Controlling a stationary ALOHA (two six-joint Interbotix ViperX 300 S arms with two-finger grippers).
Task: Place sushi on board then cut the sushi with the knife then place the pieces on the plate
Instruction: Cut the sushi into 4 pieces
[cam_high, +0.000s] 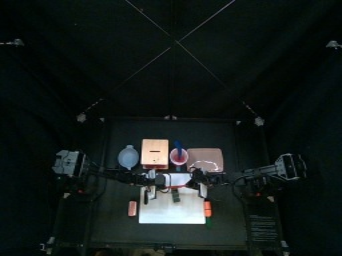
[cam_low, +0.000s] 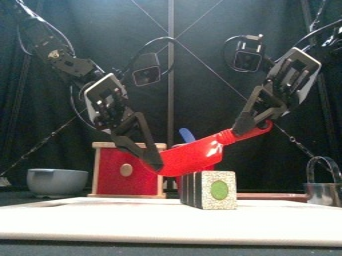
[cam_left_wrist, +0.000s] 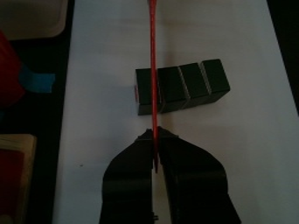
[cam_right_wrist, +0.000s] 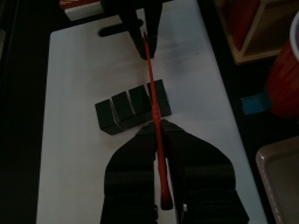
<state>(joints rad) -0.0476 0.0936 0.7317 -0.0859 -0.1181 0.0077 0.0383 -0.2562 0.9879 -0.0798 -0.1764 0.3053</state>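
Frankly, with my left tool (cam_left_wrist: 152, 144) and right tool (cam_right_wrist: 159, 131) each clamped on an end of the slanted red knife (cam_low: 201, 152) and the sushi roll (cam_low: 210, 190) just below them on the white board (cam_left_wrist: 105, 105), I fear uneven pressing shoves it aside.

A: What closes the booth in?

B: A black back curtain (cam_high: 171, 60) fills everything behind the small black table (cam_high: 107, 235). Side curtains (cam_high: 27, 150) of the same black cloth hang to the left and right of it.

A: And from table height?

B: The same curtain (cam_low: 201, 90) stands as a dark wall with faint upright folds. The light is dim, and the cloth and the tabletop are nearly one shade.
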